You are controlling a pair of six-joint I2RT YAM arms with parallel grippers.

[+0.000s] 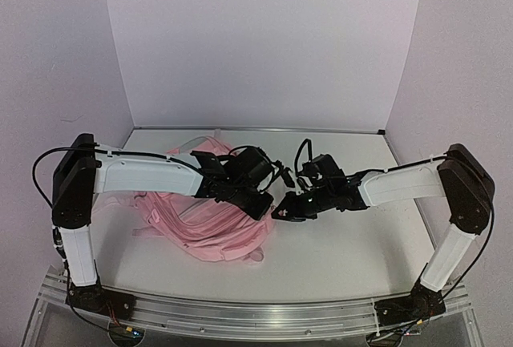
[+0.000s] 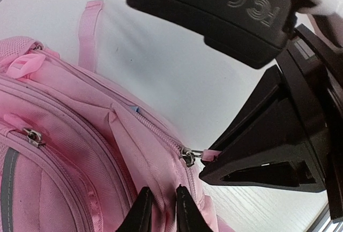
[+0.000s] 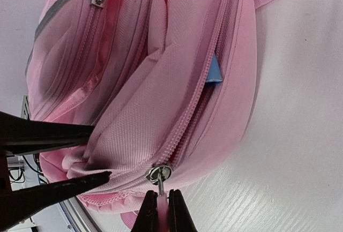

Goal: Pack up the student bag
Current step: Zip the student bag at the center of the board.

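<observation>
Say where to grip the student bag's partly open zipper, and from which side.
Pinch the flat pink pull tab hanging off the metal slider, coming end-on in line with the zip track. It sticks out clear of the student bag's fabric; the right pincer is shut on it.

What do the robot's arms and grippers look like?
White link shells and black joints on the left arm and right arm, with black cables. The left gripper and right gripper are black, with tapering fingers. One wrist housing bears CE and FCC marks.

Pink student bag (image 1: 212,227), grey stripe (image 3: 53,7), blue tag (image 3: 214,71)
</observation>
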